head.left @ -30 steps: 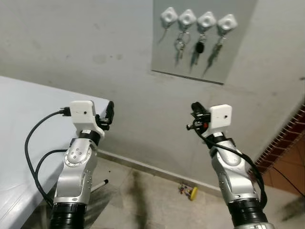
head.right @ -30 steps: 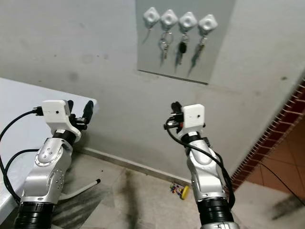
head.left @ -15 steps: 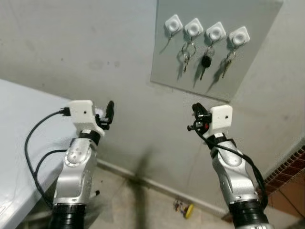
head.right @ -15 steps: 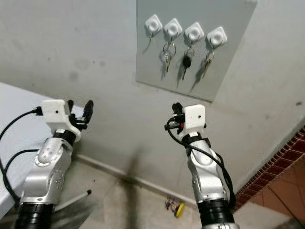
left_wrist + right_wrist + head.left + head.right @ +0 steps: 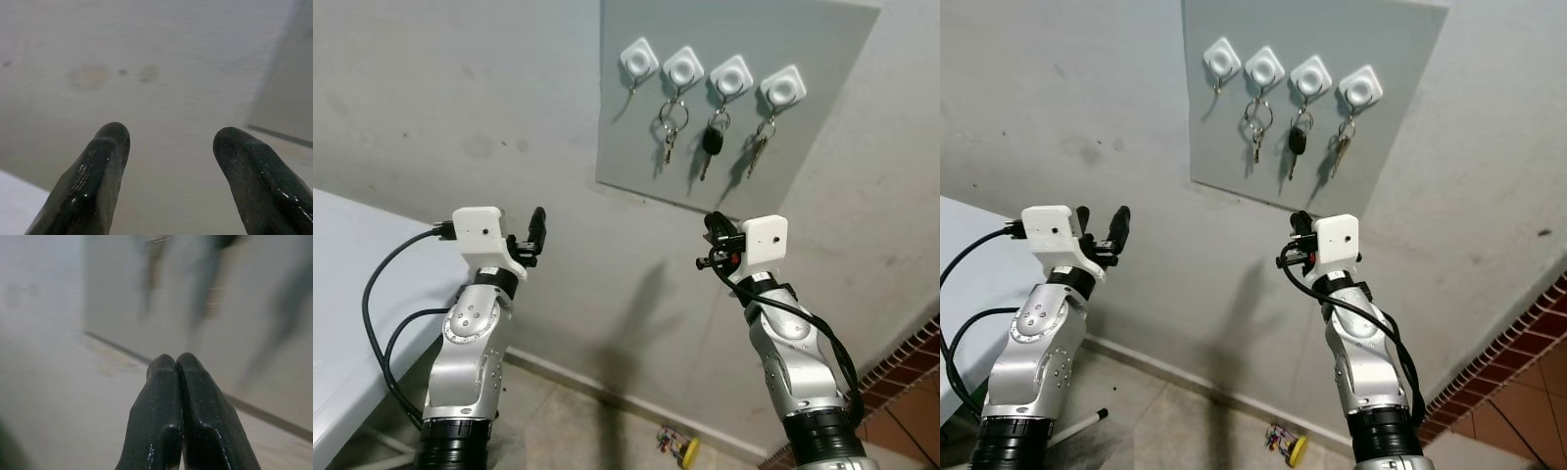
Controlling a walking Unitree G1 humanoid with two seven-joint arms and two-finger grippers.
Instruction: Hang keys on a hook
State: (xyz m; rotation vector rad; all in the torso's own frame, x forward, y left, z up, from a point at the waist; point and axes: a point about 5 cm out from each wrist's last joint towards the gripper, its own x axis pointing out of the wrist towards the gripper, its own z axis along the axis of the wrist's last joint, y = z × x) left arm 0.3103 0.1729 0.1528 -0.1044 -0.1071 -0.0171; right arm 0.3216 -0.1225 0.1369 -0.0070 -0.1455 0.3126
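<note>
The right gripper [image 5: 177,363] sits at centre right of the head views, raised below the grey board [image 5: 626,117], its two black fingers pressed together with nothing visible between them. The left gripper [image 5: 168,139] is up at centre left with its fingers apart and empty, pointed at bare wall. Over the last second the whole picture has slid: the board with its four white hooks has come lower and larger in the frame, while both arms kept their pose, so the robot has probably stepped or tilted toward the wall. Three sets of keys [image 5: 668,125] hang on the second, third and fourth hooks; the leftmost hook [image 5: 638,59] looks free. Neither gripper appears to carry keys, so the approach alone advances little. A white bench [image 5: 352,294] fills the lower left, and a small yellow object [image 5: 677,446] lies on the floor at bottom centre. Nothing blocks the way up to the board.
</note>
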